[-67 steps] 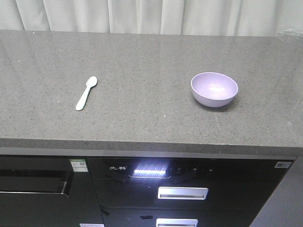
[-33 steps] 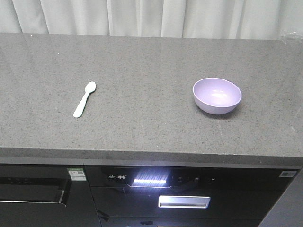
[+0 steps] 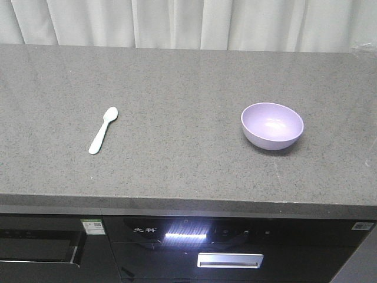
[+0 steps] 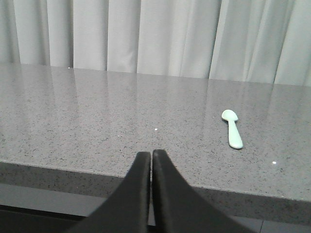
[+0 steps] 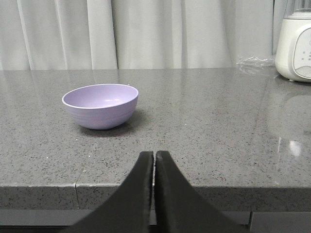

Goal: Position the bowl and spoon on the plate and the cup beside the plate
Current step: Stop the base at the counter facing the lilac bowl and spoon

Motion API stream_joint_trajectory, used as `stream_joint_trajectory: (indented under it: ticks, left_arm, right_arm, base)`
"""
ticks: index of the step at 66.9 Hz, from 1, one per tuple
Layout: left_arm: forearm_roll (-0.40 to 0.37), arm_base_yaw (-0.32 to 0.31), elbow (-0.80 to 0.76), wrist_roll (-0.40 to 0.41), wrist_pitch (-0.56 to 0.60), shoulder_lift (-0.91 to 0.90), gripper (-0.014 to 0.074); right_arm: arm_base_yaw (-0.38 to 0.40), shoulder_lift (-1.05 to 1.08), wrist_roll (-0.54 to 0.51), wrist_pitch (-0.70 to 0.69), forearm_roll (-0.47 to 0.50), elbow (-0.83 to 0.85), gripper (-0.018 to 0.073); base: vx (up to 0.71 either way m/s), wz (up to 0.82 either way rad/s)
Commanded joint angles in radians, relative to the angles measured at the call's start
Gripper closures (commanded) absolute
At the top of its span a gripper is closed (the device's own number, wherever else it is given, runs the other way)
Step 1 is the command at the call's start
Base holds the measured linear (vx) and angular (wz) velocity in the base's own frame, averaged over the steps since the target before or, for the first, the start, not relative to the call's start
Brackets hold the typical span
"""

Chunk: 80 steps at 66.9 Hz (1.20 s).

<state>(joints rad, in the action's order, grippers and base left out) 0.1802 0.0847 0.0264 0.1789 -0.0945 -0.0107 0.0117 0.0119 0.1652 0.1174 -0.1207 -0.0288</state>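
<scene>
**Resting apart on the desk: bowl at right, spoon at left, both sets of fingers clenched on nothing**

The bowl [image 3: 272,125] is sitting upright on the right half of the grey speckled desk [image 3: 177,76], open side up and holding nothing. The spoon [image 3: 103,130] is lying flat on the left half, well apart from the bowl. Its scoop end is pointing far and slightly right, and its handle is pointing near and left. Neither item is touching anything but the desk surface.

The left fingers [image 4: 141,184] are pressing together tip to tip, gripping nothing. They are hanging off the near edge of the desk, with the spoon lying far and to the right of them in the left wrist view. The right fingers [image 5: 143,184] are likewise clenched on nothing and are hanging at the near edge, with the bowl standing far and to the left of them in the right wrist view.

A pale curtain [image 3: 206,23] is hanging along the far side of the desk. A white appliance [image 5: 294,43] is standing at the far right corner, with crumpled clear film [image 5: 252,62] lying just beside it. Below the near edge, a dark cabinet front is showing a lit strip [image 3: 185,234] and a metal drawer handle [image 3: 230,260].
</scene>
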Motion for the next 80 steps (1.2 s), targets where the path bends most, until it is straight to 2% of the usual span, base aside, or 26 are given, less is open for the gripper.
stream_joint_trajectory:
  ticks: [1,80]
  left_arm:
    - [-0.008,0.0,0.021,0.005,0.077,-0.015,0.0602]
    - [-0.008,0.0,0.021,0.005,0.077,-0.015,0.0602]
  right_arm:
    - [-0.001,0.009,-0.014,-0.066,-0.006,-0.007,0.0561]
    - [-0.001,0.009,-0.014,-0.066,-0.006,-0.007,0.0561]
  base:
    - [0.04,0.0]
    - [0.04,0.0]
